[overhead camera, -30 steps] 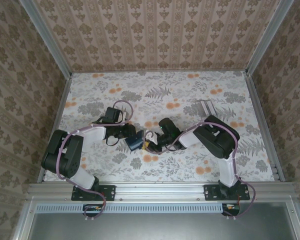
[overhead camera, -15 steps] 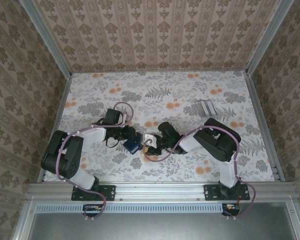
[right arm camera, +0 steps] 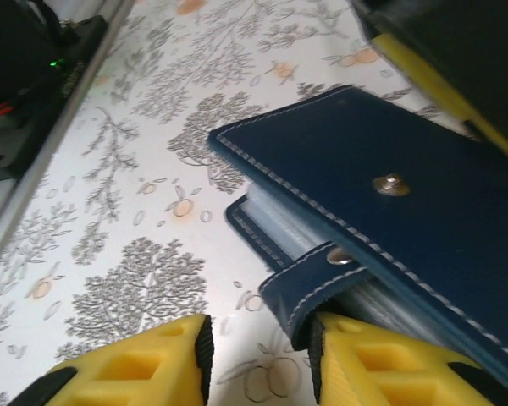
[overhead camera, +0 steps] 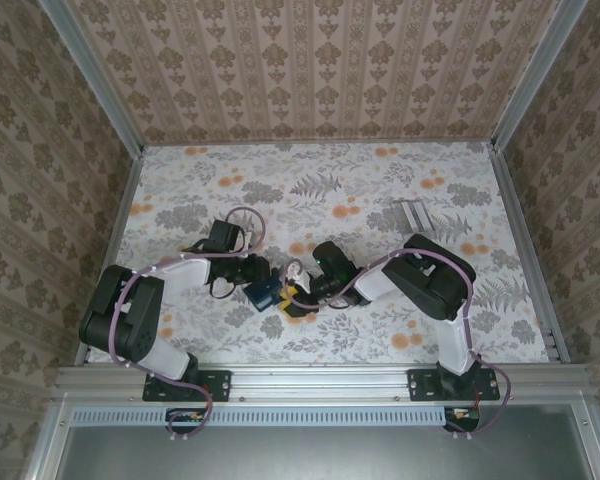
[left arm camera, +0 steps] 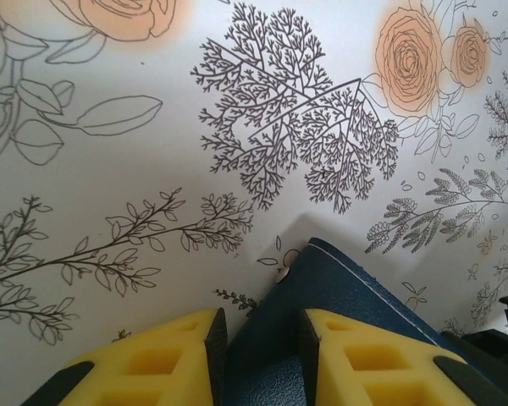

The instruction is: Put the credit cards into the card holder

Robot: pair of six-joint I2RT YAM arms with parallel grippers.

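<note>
My right hand (right arm camera: 258, 347) had just spread its fingers (right arm camera: 144, 368), gripping nothing, beside the flat navy-blue leather card holder (right arm camera: 389, 211) near the front centre of the floral desk (overhead camera: 380, 190). My left hand (left arm camera: 262, 338) pinched its corner. I judged the holder's strap unfastened.

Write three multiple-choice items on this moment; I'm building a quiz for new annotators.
1. The card holder lies:
A) at the far right corner
B) between the left pincer and the right pincer
C) on top of an arm

2. Its colour:
A) navy blue
B) red
C) white

3. The left pincer is:
A) wide open and empty
B) shut on the card holder
C) gripping a cable

Key: B, the top view shows it midway between them; A, both wrist views show a navy cover; B, its yellow fingers flank the blue cover.
</note>
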